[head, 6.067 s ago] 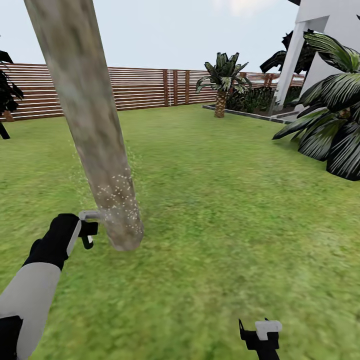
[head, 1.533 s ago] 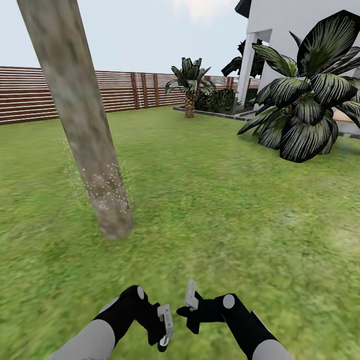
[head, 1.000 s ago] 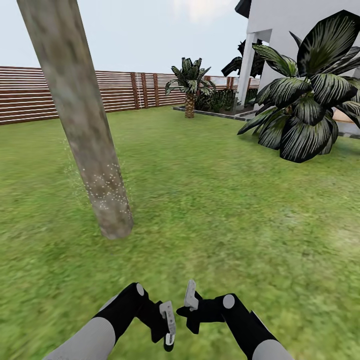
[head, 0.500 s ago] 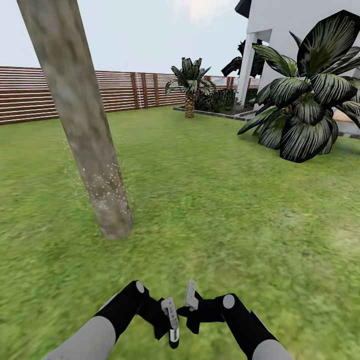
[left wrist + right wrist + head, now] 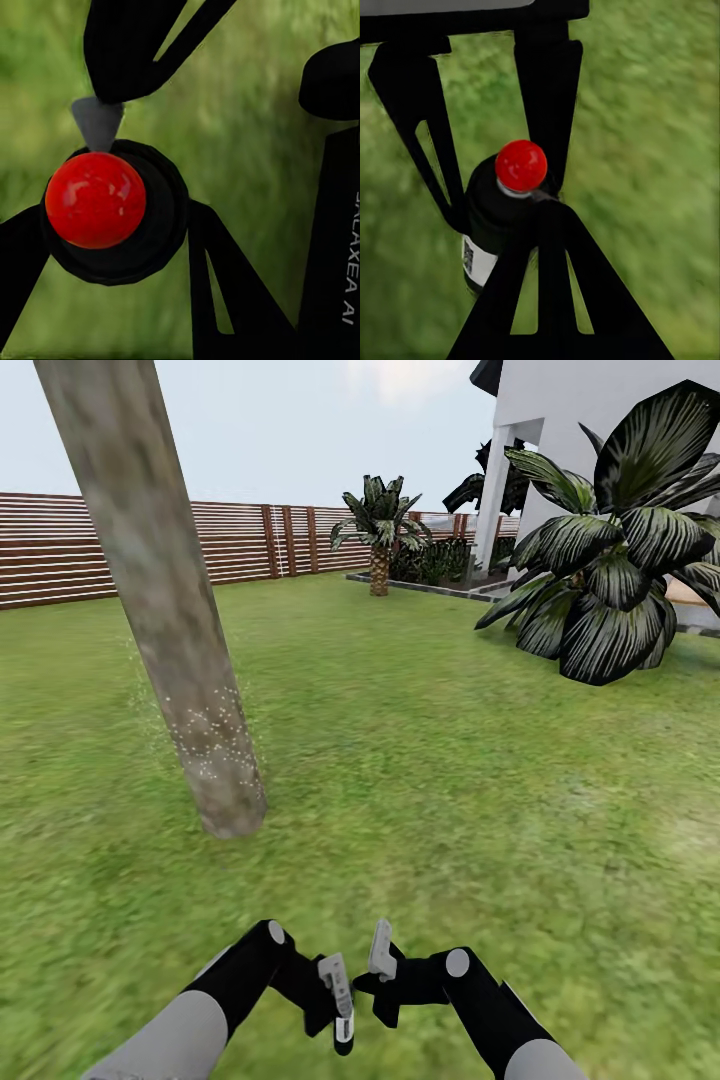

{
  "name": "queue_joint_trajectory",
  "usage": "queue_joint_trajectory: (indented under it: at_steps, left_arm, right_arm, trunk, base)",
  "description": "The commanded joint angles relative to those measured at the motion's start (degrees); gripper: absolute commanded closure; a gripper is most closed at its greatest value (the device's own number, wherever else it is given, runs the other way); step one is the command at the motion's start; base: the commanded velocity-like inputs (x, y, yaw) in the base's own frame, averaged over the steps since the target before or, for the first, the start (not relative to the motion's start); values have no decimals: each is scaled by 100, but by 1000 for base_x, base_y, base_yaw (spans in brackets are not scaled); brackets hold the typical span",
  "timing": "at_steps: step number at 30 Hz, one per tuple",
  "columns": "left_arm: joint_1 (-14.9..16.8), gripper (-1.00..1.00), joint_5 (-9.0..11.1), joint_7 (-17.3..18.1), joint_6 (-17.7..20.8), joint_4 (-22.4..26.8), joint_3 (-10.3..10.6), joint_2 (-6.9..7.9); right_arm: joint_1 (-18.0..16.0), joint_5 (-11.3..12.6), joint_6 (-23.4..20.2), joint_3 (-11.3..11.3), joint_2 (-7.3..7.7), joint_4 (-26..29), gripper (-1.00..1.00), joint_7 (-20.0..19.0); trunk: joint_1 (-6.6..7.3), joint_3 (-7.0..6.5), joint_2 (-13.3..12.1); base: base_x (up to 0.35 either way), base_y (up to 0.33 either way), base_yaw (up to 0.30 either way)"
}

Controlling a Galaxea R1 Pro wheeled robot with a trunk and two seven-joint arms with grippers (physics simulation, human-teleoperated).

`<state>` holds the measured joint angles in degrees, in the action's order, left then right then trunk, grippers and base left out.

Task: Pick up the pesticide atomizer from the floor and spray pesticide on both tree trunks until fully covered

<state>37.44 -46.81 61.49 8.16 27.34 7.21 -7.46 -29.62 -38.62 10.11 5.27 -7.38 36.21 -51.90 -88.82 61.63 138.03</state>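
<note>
- The left hand and the right hand hang low over the grass, just in front of the robot, with their tips almost meeting.
- The atomizer is a black bottle with a round red cap and sits in the left hand. In the left wrist view, that hand's two fingers flank it and press its sides, pinching it.
- In the right wrist view the bottle is upright with a white label on its side. It stands between two fingers that reach in from the far side.
- The right-hand fingers lie against the bottle, just under the cap. The right hand is pressed together.
- In the left wrist view the atomizer's grey nozzle sits at the rim by the red cap.
- The trunk leans and stands ahead on the robot's left, well apart from both hands.
- Whitish pesticide specks dot the lower part of the trunk.
- A slat fence runs behind, and a palm stands far off.
- A broad-leaved plant stands to the right.
</note>
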Motion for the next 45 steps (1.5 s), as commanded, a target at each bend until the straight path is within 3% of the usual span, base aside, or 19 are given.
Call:
queue_joint_trajectory:
  at_steps: [1, 9, 12, 13, 14, 16, 19, 21, 22, 24, 26, 28, 29, 30, 32, 34, 36, 43, 45]
  left_arm:
    - [2, 100, -11, 3, 3, 0, -1, 25]
    - [-7, 100, -35, 3, 19, -12, 4, 782]
    - [-23, 100, 0, -29, 22, -24, -28, 1164]
    - [-26, 100, 15, -57, 25, -21, -70, 1237]
    - [-33, 100, 23, -92, 25, -18, -182, 1276]
    - [-56, 100, 29, -300, 21, -11, -611, 1296]
    - [-83, 100, 40, -1187, 19, -32, -1322, 1278]
    - [-95, 100, 100, -1759, 15, -85, -1829, 1257]
    - [-97, 100, 267, -1934, 13, -106, -2089, 1252]
    - [-111, 100, 824, -2211, -30, -222, -2476, 1250]
    - [-177, 100, 1360, -2724, -482, -502, -2602, 1260]
    - [-366, 100, 1726, -3677, -1155, -866, -2649, 1252]
    - [-477, 100, 1869, -4394, -1487, -1109, -2663, 1249]
    - [-529, 100, 1946, -4715, -1641, -1256, -2666, 1248]
    - [-764, 100, 2350, -5591, -2296, -1659, -2671, 1249]
    - [-961, 100, 2540, -5938, -2593, -1743, -2672, 1243]
    - [-1080, 100, 2629, -6106, -2711, -1809, -2672, 1246]
    - [-1439, 100, 3388, -6158, -2772, -1893, -2668, 1253]
    - [-1441, 100, 3411, -6158, -2772, -1891, -2665, 1256]
  right_arm:
    - [0, 0, 0, 0, 0, 0, 100, -2]
    - [0, -5, 0, 0, 5, -5, 100, 2]
    - [0, -6, 0, -8, 14, -22, 100, 3]
    - [0, -6, 0, -10, 16, -34, -100, 4]
    - [0, -4, 0, -14, 18, -43, -100, 4]
    - [0, -6, 5, -16, 35, -52, -100, 8]
    - [3, 8, 15, -49, 103, -69, -100, 54]
    - [21, 23, 30, -93, 135, -189, -100, 381]
    - [28, 59, 37, -237, 148, -381, -100, 761]
    - [33, 151, 79, -662, 169, -919, -100, 1531]
    - [35, 188, 329, -1106, 178, -1290, -100, 2290]
    - [45, 195, 782, -1590, 195, -1547, -100, 3025]
    - [98, 196, 1108, -1897, 267, -1742, -100, 3443]
    - [129, 198, 1274, -2041, 323, -1849, -100, 3641]
    - [304, 204, 1960, -2581, 509, -2217, -100, 4266]
    - [447, 202, 2343, -2977, 563, -2353, -100, 4637]
    - [582, 204, 2514, -3206, 582, -2409, -100, 4894]
    - [650, 199, 2580, -3294, 524, -2429, -100, 4995]
    - [650, 203, 2584, -3317, 544, -2394, -100, 4997]
  trunk:
    - [0, 0, 0]
    - [0, 0, 0]
    - [0, 0, 0]
    - [0, 0, 0]
    - [0, 0, 0]
    - [0, 0, 0]
    - [0, 0, 0]
    - [0, 0, 0]
    - [0, 0, 0]
    - [0, 0, 0]
    - [0, 0, 0]
    - [0, 0, 0]
    - [0, 0, 0]
    - [0, 0, 0]
    - [0, 0, 0]
    - [0, 0, 0]
    - [0, 0, 0]
    - [0, 0, 0]
    - [0, 0, 0]
  base:
    - [0, 0, 0]
    - [0, 0, 0]
    - [0, 0, 0]
    - [0, 0, 0]
    - [0, 0, 0]
    - [0, 0, 0]
    - [0, 0, 0]
    - [0, 0, 0]
    - [0, 0, 0]
    - [0, 0, 0]
    - [0, 0, 0]
    - [0, 0, 0]
    - [0, 0, 0]
    - [0, 0, 0]
    - [0, 0, 0]
    - [0, 0, 0]
    - [0, 0, 0]
    - [0, 0, 0]
    - [0, 0, 0]
